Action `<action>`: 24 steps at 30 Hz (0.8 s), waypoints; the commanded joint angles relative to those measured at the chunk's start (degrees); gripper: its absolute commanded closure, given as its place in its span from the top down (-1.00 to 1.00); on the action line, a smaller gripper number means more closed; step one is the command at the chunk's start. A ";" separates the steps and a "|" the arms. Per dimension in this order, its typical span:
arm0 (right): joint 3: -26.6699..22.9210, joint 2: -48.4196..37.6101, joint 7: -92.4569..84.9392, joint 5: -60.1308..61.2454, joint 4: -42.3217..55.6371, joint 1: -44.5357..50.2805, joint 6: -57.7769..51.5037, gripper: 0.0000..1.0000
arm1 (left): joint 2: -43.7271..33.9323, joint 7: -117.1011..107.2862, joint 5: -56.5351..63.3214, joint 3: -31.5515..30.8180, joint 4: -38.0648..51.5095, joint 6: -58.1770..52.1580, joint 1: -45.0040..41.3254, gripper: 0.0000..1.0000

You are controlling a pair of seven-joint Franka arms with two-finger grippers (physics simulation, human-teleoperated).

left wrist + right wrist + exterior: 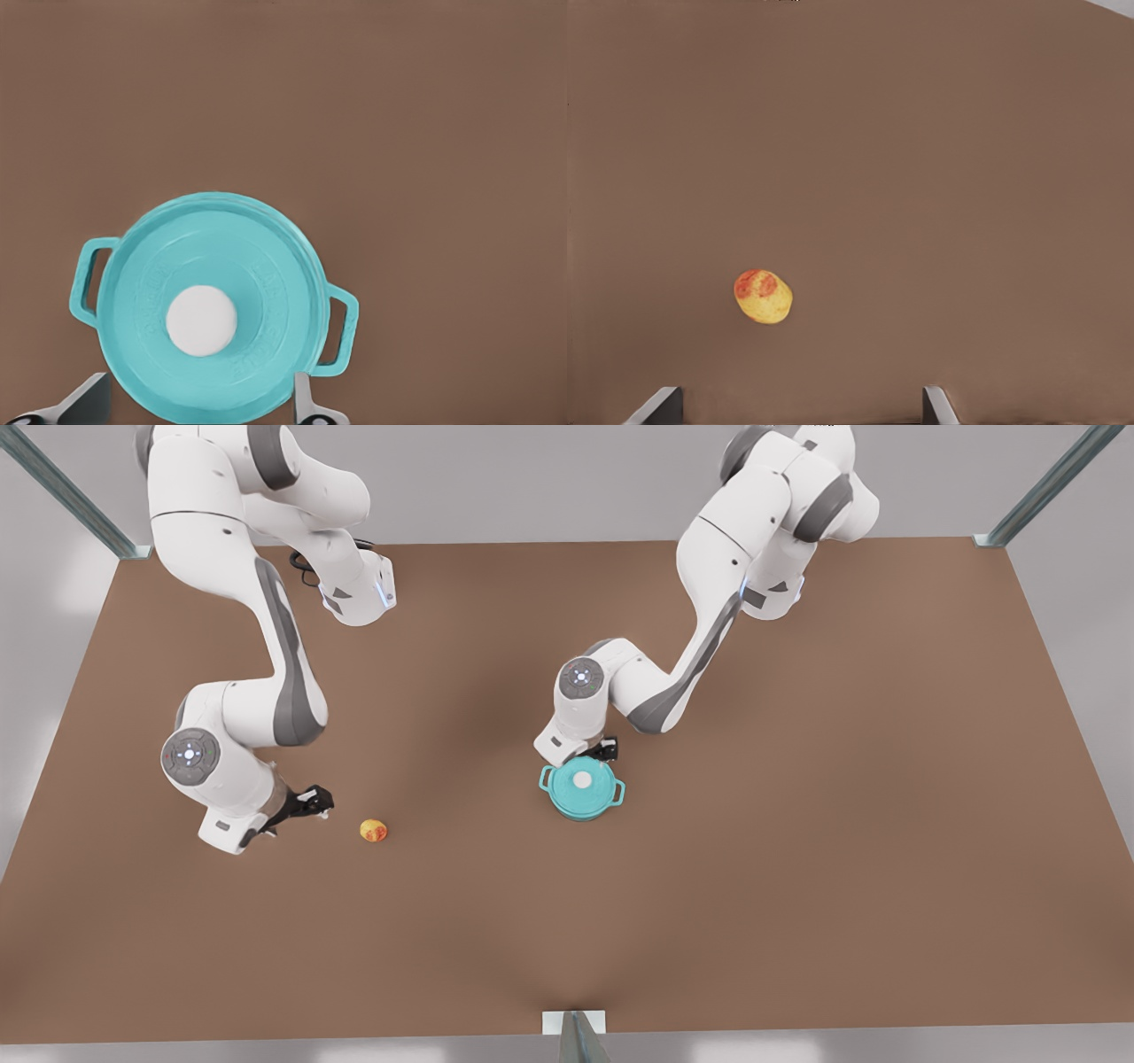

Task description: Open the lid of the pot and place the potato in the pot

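A: What are you working on, and where?

B: A plain brown table (797,824) under pale grey walls, with metal posts (1045,487) at its far corners and one more at the middle of the near edge. It carries little: the pot, its lid and the potato.

A: Where is your left hand?

B: My left hand (606,749) is on the arm at the front view's right. It hangs just at the far rim of the pot (582,788), about twelve o'clock from it in that view. Its fingers (89,400) are spread wide, but not wider than the lid (208,305).

A: Is the lid still on?

B: Yes, it sits flat on the pot, white knob (201,320) at its centre, loop handles out at both sides.

A: And the right hand?

B: My right hand (312,801) is low over the table on the front view's left, fingers wide apart and holding nothing. The potato (373,830) lies bare on the table near it, at about four o'clock from the fingertips and well apart from the pot. Nothing stands between them.
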 commanded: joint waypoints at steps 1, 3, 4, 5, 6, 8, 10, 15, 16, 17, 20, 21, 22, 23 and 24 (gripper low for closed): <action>0.11 -0.72 68.69 3.92 -0.84 0.17 -0.94 1.00 | 0.86 -16.62 1.77 0.00 0.67 2.98 0.78 1.00; 0.55 -2.40 80.30 3.74 -6.82 1.84 6.97 1.00 | 2.00 -14.87 1.77 0.00 1.90 2.98 1.40 1.00; 0.55 -2.05 82.68 3.74 -6.73 2.01 7.59 1.00 | 2.62 -14.86 1.77 0.00 1.90 2.98 1.40 1.00; 0.55 -0.99 84.09 3.74 -6.73 2.98 8.47 1.00 | 2.79 -14.86 1.86 0.00 1.90 2.98 1.40 1.00; 0.55 -0.20 85.67 3.74 -6.64 3.07 8.47 1.00 | 3.14 -14.86 1.86 0.00 1.90 2.98 1.40 1.00; 0.64 1.73 88.22 -0.74 -6.11 5.00 9.17 1.00 | 3.23 -14.95 1.77 0.00 1.11 3.24 1.05 1.00; 0.55 3.23 91.48 -0.65 -6.11 5.18 12.77 1.00 | 3.23 -14.86 1.77 0.00 0.50 3.33 1.13 1.00; 0.03 6.57 90.60 -0.74 -6.11 3.68 16.55 1.00 | 3.41 -14.86 1.77 0.00 0.41 3.42 1.22 1.00; 0.03 7.01 90.07 -0.83 -6.29 3.33 16.73 1.00 | 3.41 -14.86 1.77 0.00 0.41 3.51 1.31 1.00; 0.03 7.36 89.81 -0.74 -6.38 2.98 17.69 1.00 | 3.41 -14.86 1.77 0.00 0.41 3.51 1.31 1.00; 0.03 8.50 88.75 -0.83 -6.47 2.80 18.31 1.00 | 3.41 -15.30 1.95 0.00 0.41 3.51 1.22 0.44; 0.03 8.59 86.74 -0.83 -6.47 2.89 18.14 1.00 | 3.41 -15.30 1.95 0.00 0.41 3.42 1.31 0.06; 0.20 8.59 80.77 -0.83 -6.47 3.24 17.43 1.00 | 3.41 -15.30 1.95 0.00 0.41 3.42 1.22 -0.13; 0.47 8.50 74.79 -0.83 -6.38 3.24 16.38 1.00 | 3.41 -15.39 1.95 0.00 0.41 3.42 1.22 -0.17; 0.47 8.41 69.34 -0.74 -6.12 3.16 15.50 1.00 | 3.41 -15.39 2.04 0.00 0.41 3.16 1.22 -0.17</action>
